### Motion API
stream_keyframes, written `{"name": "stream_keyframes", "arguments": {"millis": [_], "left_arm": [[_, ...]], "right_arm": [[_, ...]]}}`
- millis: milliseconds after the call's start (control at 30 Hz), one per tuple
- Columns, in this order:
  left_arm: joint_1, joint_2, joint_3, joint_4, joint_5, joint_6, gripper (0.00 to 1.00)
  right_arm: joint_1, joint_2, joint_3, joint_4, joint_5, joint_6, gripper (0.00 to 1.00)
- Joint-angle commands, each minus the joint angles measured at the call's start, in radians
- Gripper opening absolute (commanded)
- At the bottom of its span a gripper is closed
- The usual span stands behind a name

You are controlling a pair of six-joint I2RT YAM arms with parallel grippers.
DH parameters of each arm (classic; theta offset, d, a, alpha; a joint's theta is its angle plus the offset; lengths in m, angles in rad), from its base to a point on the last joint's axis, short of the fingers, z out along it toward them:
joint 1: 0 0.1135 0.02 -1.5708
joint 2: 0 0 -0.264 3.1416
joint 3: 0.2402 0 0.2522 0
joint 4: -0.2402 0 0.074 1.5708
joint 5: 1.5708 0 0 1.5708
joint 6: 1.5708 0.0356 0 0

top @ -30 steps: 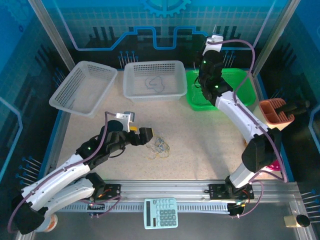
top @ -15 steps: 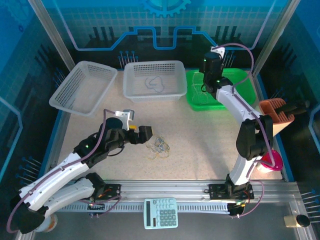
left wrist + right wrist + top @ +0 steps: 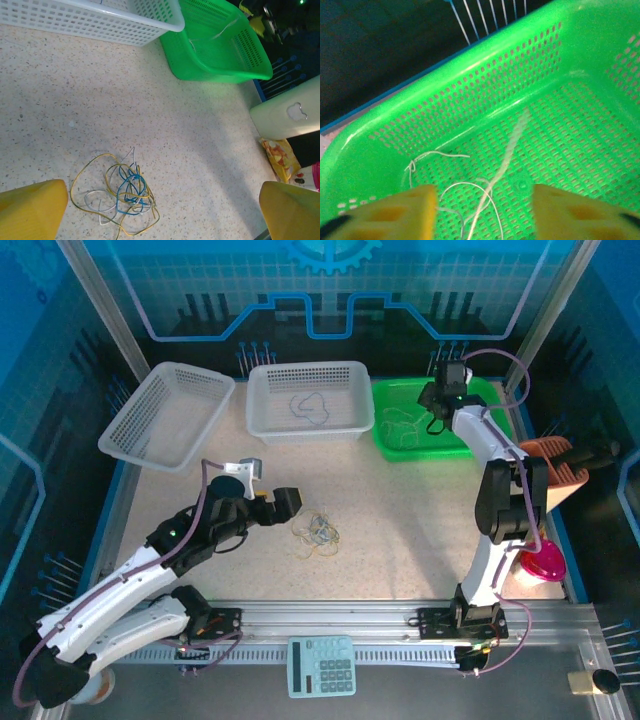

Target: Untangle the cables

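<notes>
Three baskets stand in a row along the far side of the tabletop (image 3: pixel 420 515): the left basket (image 3: pixel 150 430) at 10 o'clock, the middle basket (image 3: pixel 310 432) at 12 o'clock with a single cable (image 3: pixel 310 408) inside, and the right basket (image 3: pixel 405 451) at 2 o'clock, with a loose cable (image 3: pixel 400 425) inside and the right gripper (image 3: pixel 436 410) above it. The tangle of cables (image 3: pixel 318 532) lies on the tabletop near the centre, in front of the middle basket, and the left gripper (image 3: pixel 288 502) is just beside it at its 9 o'clock. A calculator (image 3: pixel 322 665) lies at 6 o'clock, at the near edge between the two arm bases.
</notes>
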Motion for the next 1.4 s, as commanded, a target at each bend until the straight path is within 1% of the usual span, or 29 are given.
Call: {"name": "stream_keyframes", "arguments": {"millis": [0,100,133,233,333,500,633,733,900,967,1033,1167,1367], "left_arm": [[-0.001,-0.007,-0.002,0.0,-0.039,-0.038,0.99],[-0.001,0.006,0.005,-0.01,-0.055,-0.042,0.99],[0.0,0.008,0.006,-0.013,-0.059,-0.044,0.99],[0.001,0.025,0.0,-0.021,-0.076,-0.061,0.99],[0.0,0.041,-0.016,-0.025,-0.084,-0.091,0.99],[0.0,0.065,-0.053,-0.057,-0.088,-0.153,0.99],[0.001,0.067,-0.096,-0.086,-0.079,-0.188,0.99],[0.0,0.065,-0.124,-0.112,-0.056,-0.196,0.92],[-0.005,0.064,-0.181,-0.126,0.0,-0.235,0.75],[-0.016,0.062,-0.205,-0.124,0.002,-0.26,0.7],[-0.035,0.064,-0.222,-0.132,-0.013,-0.283,0.67],[-0.08,0.083,-0.248,-0.108,-0.042,-0.302,0.66],[-0.142,0.189,-0.246,-0.04,-0.065,-0.299,0.58]], "right_arm": [[-0.018,-0.015,0.035,-0.018,-0.089,0.016,0.73],[-0.027,-0.052,0.027,-0.016,-0.112,0.014,0.82],[-0.03,-0.066,0.021,-0.014,-0.122,0.015,0.83],[-0.032,-0.114,-0.005,-0.002,-0.166,0.018,0.83],[-0.024,-0.171,-0.054,0.023,-0.238,0.032,0.82],[0.031,-0.291,-0.174,0.052,-0.335,0.031,0.81],[0.084,-0.402,-0.285,0.069,-0.38,0.041,0.8],[0.153,-0.497,-0.383,0.082,-0.384,0.038,0.8],[0.298,-0.633,-0.509,0.081,-0.354,-0.016,0.8],[0.347,-0.673,-0.542,0.069,-0.341,-0.043,0.8],[0.385,-0.708,-0.572,0.056,-0.34,-0.058,0.8],[0.451,-0.768,-0.64,0.038,-0.314,-0.055,0.8],[0.486,-0.781,-0.718,0.037,-0.305,-0.03,0.81]]}}
